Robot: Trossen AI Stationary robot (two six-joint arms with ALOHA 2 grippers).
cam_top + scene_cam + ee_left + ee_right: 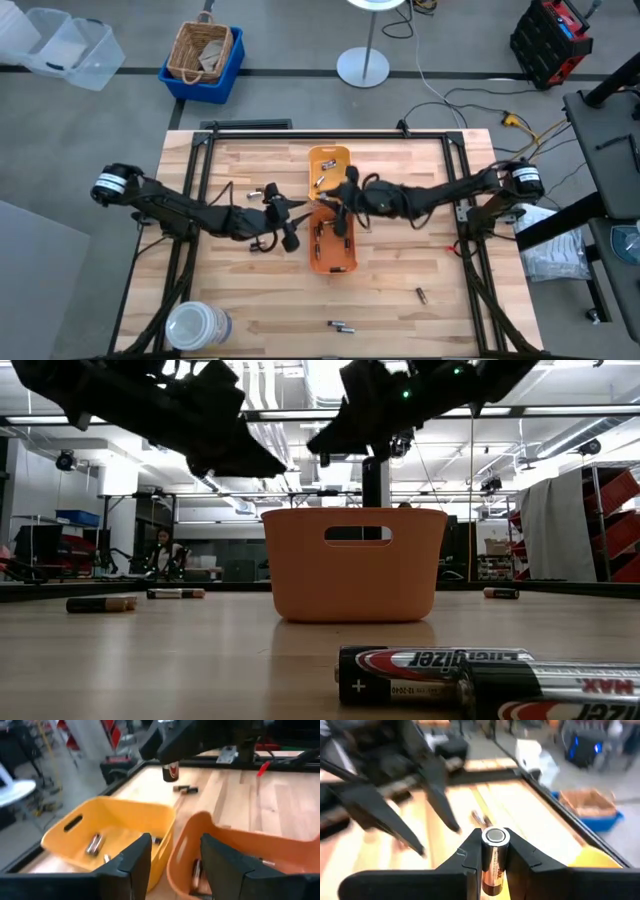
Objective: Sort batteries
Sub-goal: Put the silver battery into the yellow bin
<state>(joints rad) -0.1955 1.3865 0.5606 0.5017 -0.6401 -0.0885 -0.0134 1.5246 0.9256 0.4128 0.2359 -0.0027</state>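
Orange and yellow: two plastic trays sit end to end in the middle of the wooden table [250, 310], the yellow tray [328, 162] at the far end & the orange tray [333, 255] at the near end, touching or almost touching. Both have batteries in them: a few lie in the yellow tray [94, 844] and some lie in the orange one [196, 872]. The right gripper [495, 851] is up over the spot where the 2 trays meet. Its fingers are squeezed tight on a battery [494, 857], which stands up straight between them w/ its shiny silver end on top. In the left wrist view that same battery [171, 771] hangs from the right gripper above the table, past the yellow tray. The left gripper [175, 852] is just beside the orange tray, on the left arm's side, up off the table. Its fingers are spread apart w/ nothing between them, pointing at the gap between the trays. More batteries lie loose on the wood: a pair [341, 326] near the front edge, one [421, 294] toward the front right, & one [252, 190] on the left side behind the left arm. In the low view 2 big ones [440, 673] lie close to the camera, with red & black labels, and others [100, 603] lie farther back on the left. A white jar [196, 326] stands at the front left corner. Far back in the room a person [163, 550] is at a desk.
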